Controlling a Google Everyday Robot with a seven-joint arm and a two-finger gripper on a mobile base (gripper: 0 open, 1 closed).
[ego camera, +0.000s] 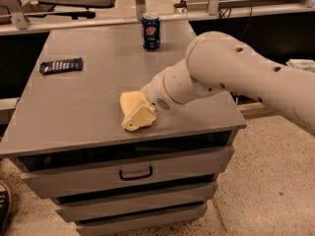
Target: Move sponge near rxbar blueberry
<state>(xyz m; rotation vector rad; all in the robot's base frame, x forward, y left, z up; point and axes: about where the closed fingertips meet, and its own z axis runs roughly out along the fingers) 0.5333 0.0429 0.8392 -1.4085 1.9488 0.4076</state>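
Grey desk (98, 127) with front drawers fills the shot, speckled floor below, dark shelving behind. And the cream two-finger gripper (139, 118) is down near the front edge, mid-desk, tip pointing to the near left, sitting right on the pale yellow foam sponge (128, 101). The sponge pokes out on the gripper's far-left side, touching it. Its near part is covered, so its long axis is hard to call, and whether the gripper actually clamps it or just lies on it cannot be told. Now the target: the thin dark navy rxbar blueberry wrapper (61, 65) lies flat towards the far left of the desk, long axis running left to right, well apart from the sponge. So the coming move looks like a carry away and to the left. The blue soda can (150, 31) stands upright at the far edge, off that line. Lettering on the bar is too small to read.
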